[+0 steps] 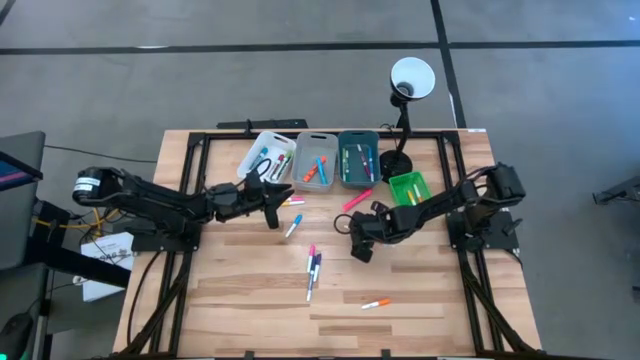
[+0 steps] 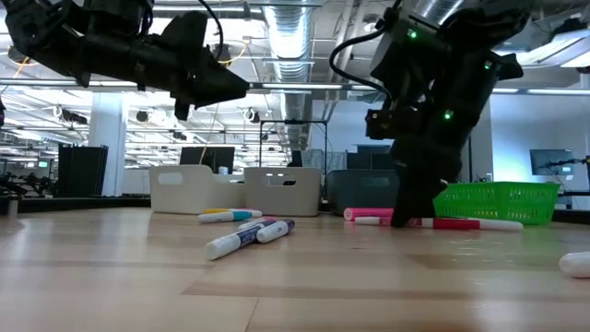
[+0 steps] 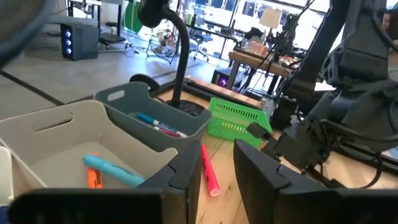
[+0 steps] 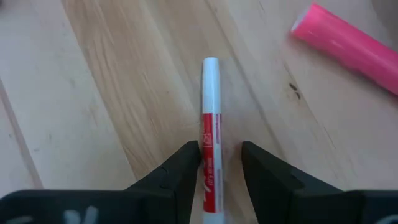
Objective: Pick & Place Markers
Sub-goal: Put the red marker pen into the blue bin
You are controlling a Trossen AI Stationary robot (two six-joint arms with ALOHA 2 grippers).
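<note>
The left arm extends level above the surface with its left hand [image 1: 277, 200] raised and fingers parted, while the right arm angles down, its right hand [image 1: 358, 243] lowered to the surface, fingers apart.

A grey concrete floor [image 1: 300, 80] crossed by dark lines surrounds the light wooden table [image 1: 250, 310]. Silver ceiling ducts [image 2: 286, 28] run overhead at upper centre.

place: lab/open office | cues – ceiling ducts [image 2: 293, 37], monitors [image 2: 205, 159], desks [image 3: 264, 62]
</note>
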